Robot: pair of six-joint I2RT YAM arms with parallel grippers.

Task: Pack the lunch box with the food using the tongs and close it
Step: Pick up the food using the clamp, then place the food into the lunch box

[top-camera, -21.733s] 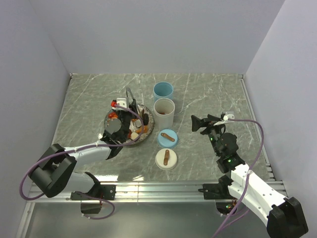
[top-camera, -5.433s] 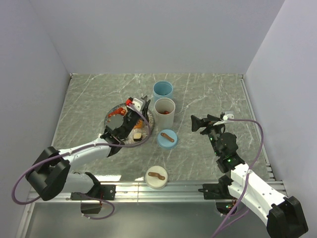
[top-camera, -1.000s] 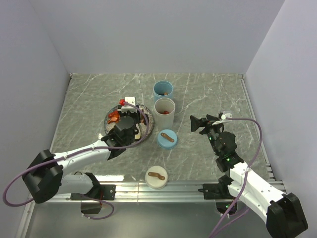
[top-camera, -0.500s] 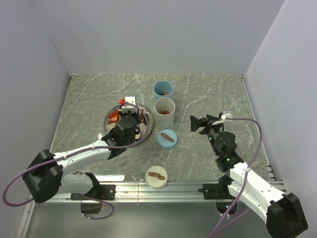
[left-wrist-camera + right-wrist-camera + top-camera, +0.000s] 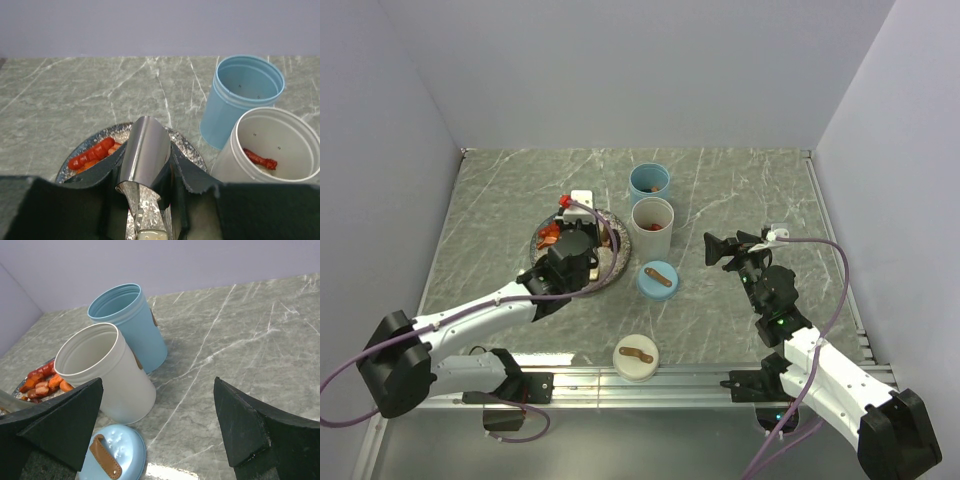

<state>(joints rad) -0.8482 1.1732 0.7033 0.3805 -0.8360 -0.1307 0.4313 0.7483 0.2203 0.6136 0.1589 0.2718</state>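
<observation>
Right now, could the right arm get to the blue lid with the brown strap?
Probably yes. The right pincer is open and holds nothing. The blue lid lies on the table just beside it. The white cup stands farther back, not between them.

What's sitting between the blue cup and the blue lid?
The white cup stands between the blue cup and the blue lid. The top view shows it best.
</observation>
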